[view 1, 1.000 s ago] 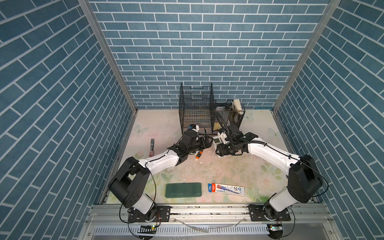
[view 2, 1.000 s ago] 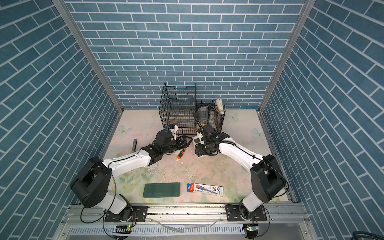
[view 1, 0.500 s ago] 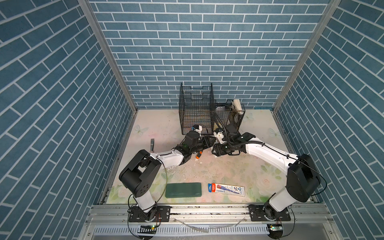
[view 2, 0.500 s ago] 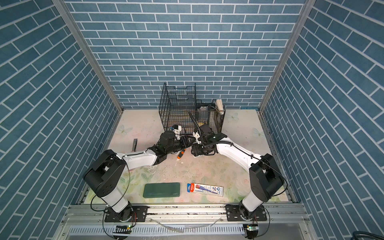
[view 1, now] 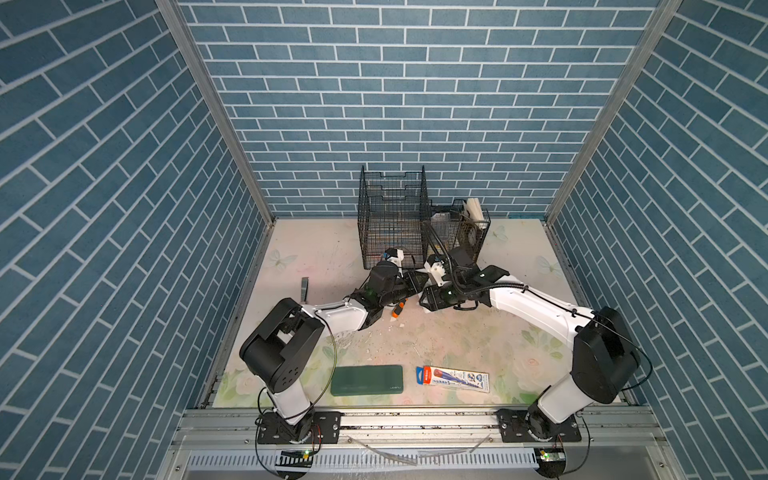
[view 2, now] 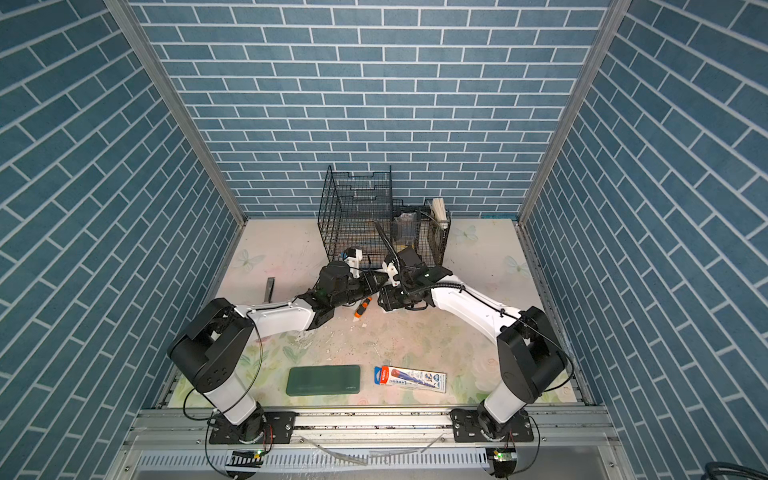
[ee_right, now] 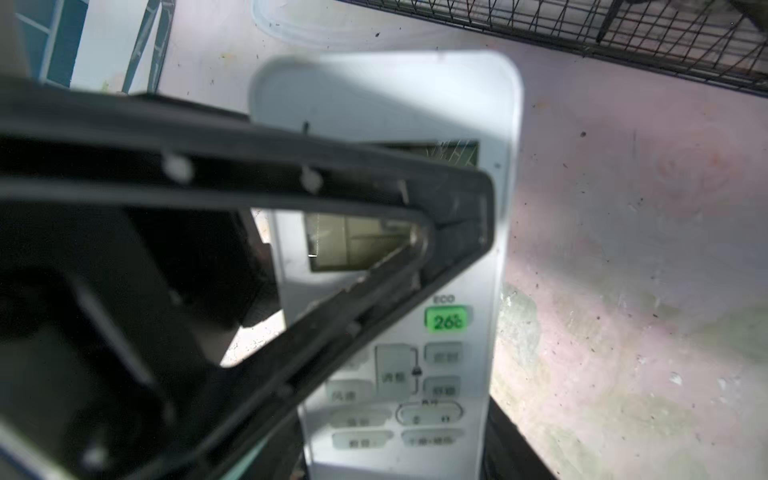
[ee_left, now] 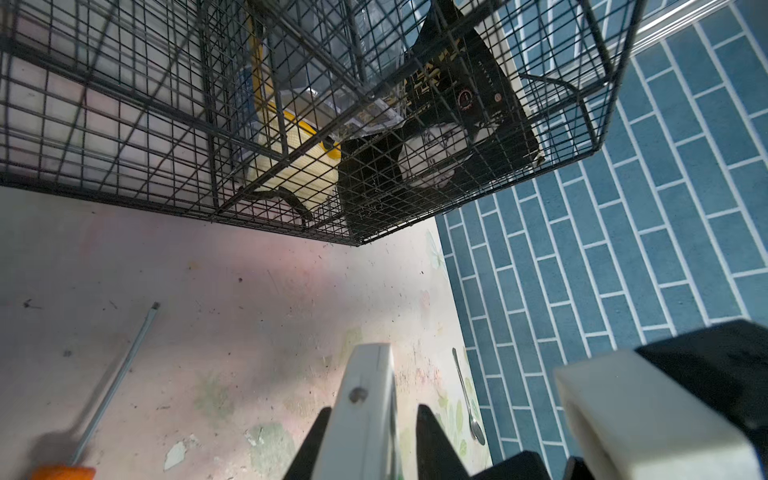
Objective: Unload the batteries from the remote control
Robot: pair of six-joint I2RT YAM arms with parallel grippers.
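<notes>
floral tabletop [view 1: 457, 345], blue brick walls. remote control [ee_right: 386, 95]: white, where both grippers meet at mid-frame in both top views, below the wire baskets [view 1: 392, 220]. right gripper [ee_right: 397, 457]: grasping its lower end. left gripper [ee_left: 370, 411]: jaws straddle its edge; whether clamped, cannot tell. batteries: hidden. screwdriver [view 1: 398, 309]: lower left of the grippers, lying loose. change: a second ago the left gripper was apart from the remote control.

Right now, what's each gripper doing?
Left gripper: fingers astride the remote control; grip cannot be told.
Right gripper: closed, holding the remote control's button end.
</notes>
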